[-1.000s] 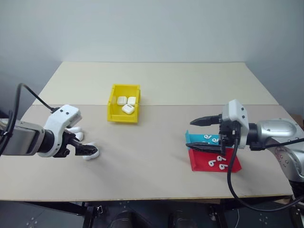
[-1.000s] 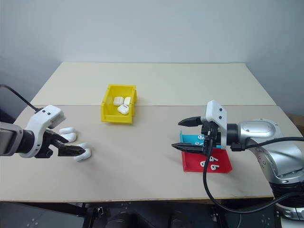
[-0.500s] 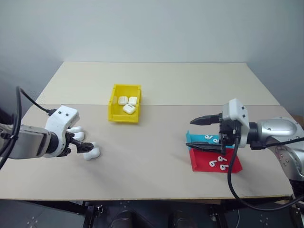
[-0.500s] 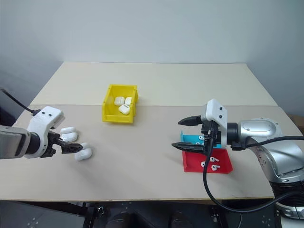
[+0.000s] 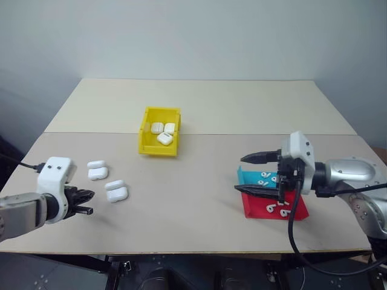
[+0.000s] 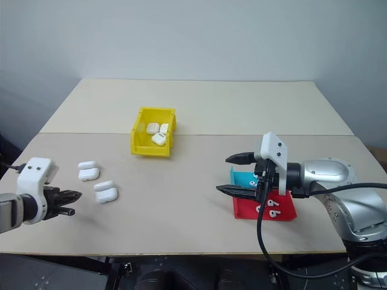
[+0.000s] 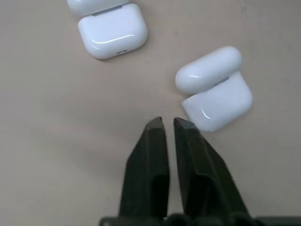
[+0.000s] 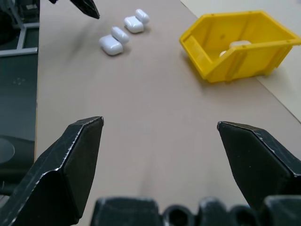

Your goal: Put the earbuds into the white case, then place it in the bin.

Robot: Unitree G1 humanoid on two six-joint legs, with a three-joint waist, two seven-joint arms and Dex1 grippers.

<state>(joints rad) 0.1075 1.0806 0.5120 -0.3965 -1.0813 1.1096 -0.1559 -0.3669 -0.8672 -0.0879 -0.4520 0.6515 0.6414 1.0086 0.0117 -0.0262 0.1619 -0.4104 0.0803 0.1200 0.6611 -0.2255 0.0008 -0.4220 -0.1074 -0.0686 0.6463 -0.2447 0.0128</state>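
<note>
Earbuds (image 5: 273, 208) lie loose in two flat trays at the table's right side, some on the red tray (image 5: 251, 205) and some on the teal tray (image 5: 245, 176) just behind it, so the first step looks not yet done. Largest on the beige table (image 5: 199, 109) is the yellow bin (image 5: 147, 142), sitting behind the centre and already holding three closed white cases. Two more cases rest on the left side with lids flipped open: the white case (image 5: 116, 191) nearer the middle, and a second open case (image 5: 97, 170) just behind it. Judging by this, several cases are finished and these two wait for filling.

Right gripper (image 5: 254, 174) hovers over the trays with jaws spread wide, holding nothing. Left gripper (image 5: 84, 202) sits near the table's left edge, apart from the cases, jaws pinched together and empty.

Left wrist view adds detail the head views lack: the closed fingertips (image 7: 155, 126) just beside the open case, not touching. Right wrist view shows the bin's lowered front lip.
</note>
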